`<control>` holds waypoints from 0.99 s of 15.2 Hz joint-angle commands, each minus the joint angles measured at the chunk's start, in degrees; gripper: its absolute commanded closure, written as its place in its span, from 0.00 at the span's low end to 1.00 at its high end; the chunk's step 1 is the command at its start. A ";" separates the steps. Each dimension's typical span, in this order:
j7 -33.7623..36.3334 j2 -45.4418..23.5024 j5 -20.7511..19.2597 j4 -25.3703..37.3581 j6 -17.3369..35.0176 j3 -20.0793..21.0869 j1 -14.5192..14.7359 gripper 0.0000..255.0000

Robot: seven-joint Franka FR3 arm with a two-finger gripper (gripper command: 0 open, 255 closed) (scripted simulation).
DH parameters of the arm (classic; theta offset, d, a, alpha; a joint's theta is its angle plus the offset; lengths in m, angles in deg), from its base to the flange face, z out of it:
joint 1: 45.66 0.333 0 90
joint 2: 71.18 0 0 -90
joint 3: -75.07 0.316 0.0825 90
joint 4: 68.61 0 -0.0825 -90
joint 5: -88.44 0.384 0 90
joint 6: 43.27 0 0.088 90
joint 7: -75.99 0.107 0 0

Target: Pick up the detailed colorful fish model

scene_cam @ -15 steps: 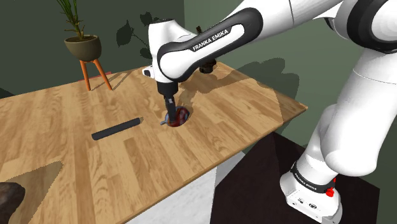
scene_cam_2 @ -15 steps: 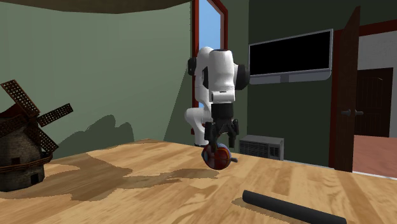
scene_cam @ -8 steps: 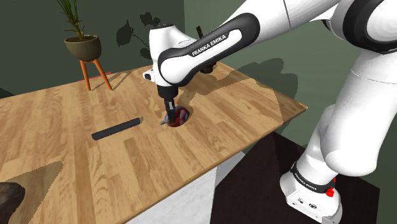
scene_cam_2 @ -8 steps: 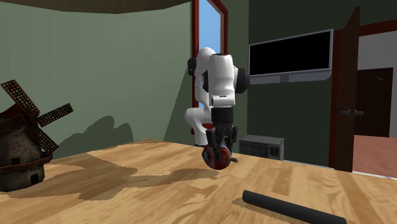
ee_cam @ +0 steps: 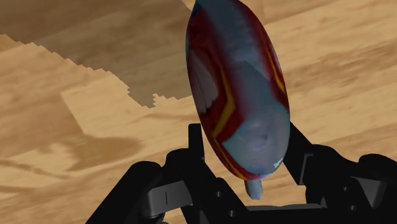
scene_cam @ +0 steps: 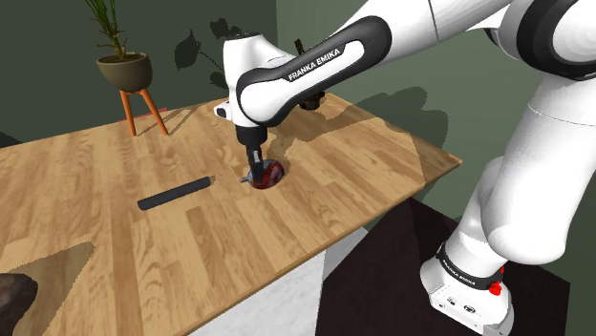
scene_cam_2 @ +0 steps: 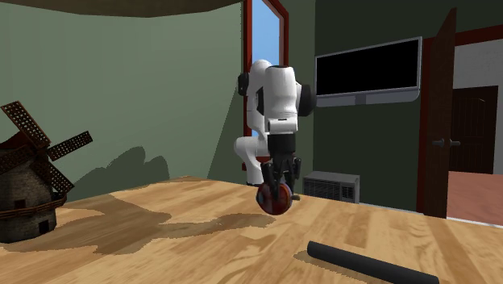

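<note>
claw [scene_cam: 255, 176] is pinching the red, blue and yellow fish [ee_cam: 235, 83] between both fingers, low over the wooden table [scene_cam: 191, 239], black bar [scene_cam: 174, 194] lying nearby

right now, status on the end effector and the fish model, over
End effector shut on the red, blue-grey and yellow fish model. Fish low at the light wooden tabletop, lift-off unclear. Long black bar lies apart, not in the way.
</note>
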State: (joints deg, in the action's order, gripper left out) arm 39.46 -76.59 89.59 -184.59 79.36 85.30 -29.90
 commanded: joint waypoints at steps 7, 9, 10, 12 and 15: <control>-0.10 2.10 0.35 3.67 -5.76 -0.01 -0.09 1.00; -0.11 2.52 0.41 4.73 -7.23 -0.01 -0.11 1.00; -0.12 2.71 0.44 5.29 -7.97 -0.02 -0.11 1.00; -0.12 3.05 0.49 6.43 -9.45 -0.03 -0.13 1.00; -0.12 3.23 0.51 7.11 -10.31 -0.03 -0.14 1.00</control>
